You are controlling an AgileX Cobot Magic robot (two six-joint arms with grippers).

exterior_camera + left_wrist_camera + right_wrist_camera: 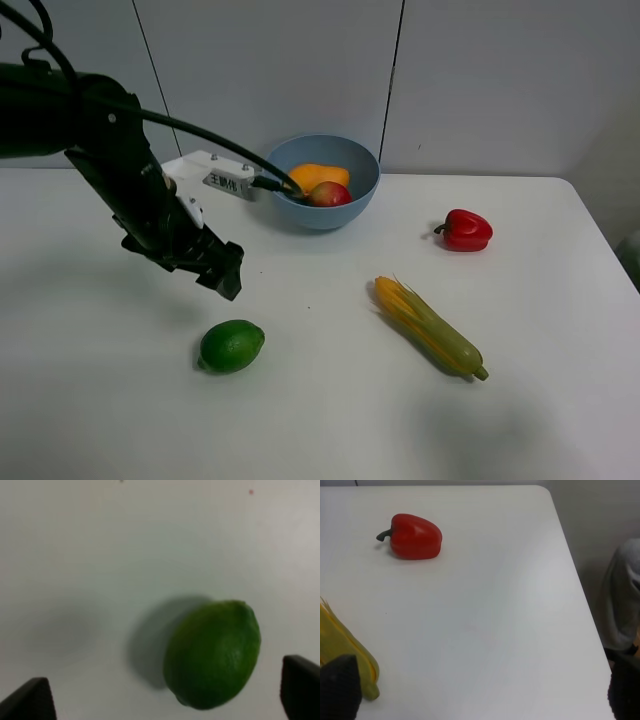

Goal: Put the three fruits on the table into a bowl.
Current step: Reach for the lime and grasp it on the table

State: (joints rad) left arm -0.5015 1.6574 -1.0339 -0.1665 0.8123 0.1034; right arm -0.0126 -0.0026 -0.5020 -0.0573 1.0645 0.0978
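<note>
The green lime (232,346) lies on the white table (330,430) at the front left. The orange mango (318,175) and the red-yellow pomegranate-like fruit (330,194) lie inside the light-blue bowl (322,216) at the back centre. My left gripper (222,270) hangs open and empty just behind and above the lime. In the left wrist view the lime (212,652) sits between the two spread fingertips, nearer one of them, and the gripper (165,696) holds nothing. My right gripper (481,690) is open and empty over the table's right side; it is out of the exterior view.
A red bell pepper (465,230) lies at the right, also in the right wrist view (415,536). A yellow-green corn cob (430,325) lies right of centre, its end showing in the right wrist view (355,655). The table's right edge (580,605) is close by.
</note>
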